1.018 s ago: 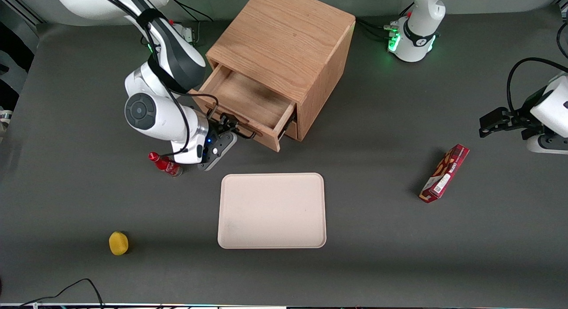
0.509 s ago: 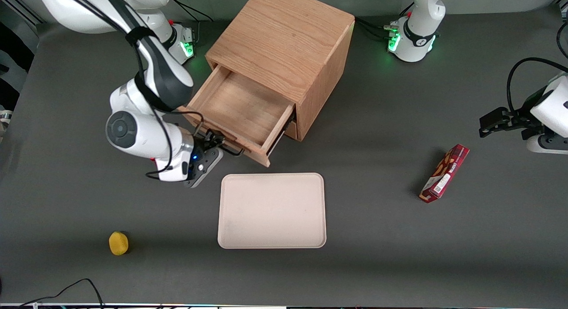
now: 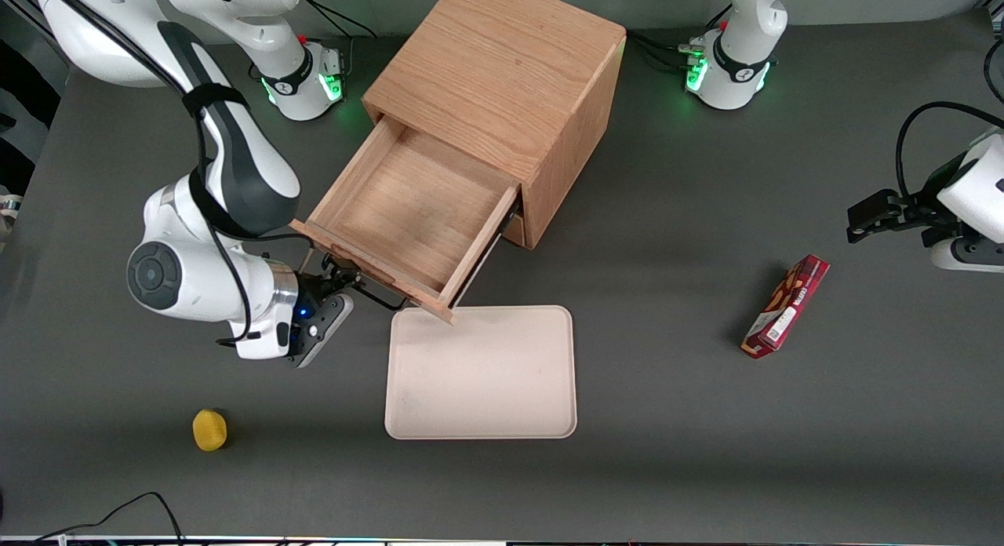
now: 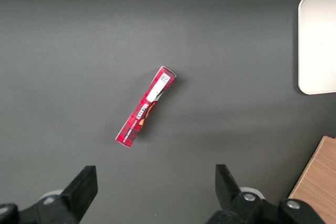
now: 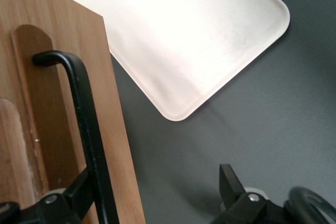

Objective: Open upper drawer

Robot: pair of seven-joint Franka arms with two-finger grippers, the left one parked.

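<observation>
While the gripper (image 3: 339, 282) spans its handle (image 5: 86, 129), one upper drawer (image 3: 396, 209) stands open.

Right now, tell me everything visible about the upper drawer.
The upper drawer is a light oak-wood, shallow, wide box, pulled far out of the wooden cabinet toward the front camera, nothing visible in it. Its front corner overhangs the cream rectangular tray. A long black metal bar handle runs along its front; the gripper is at that handle.
</observation>
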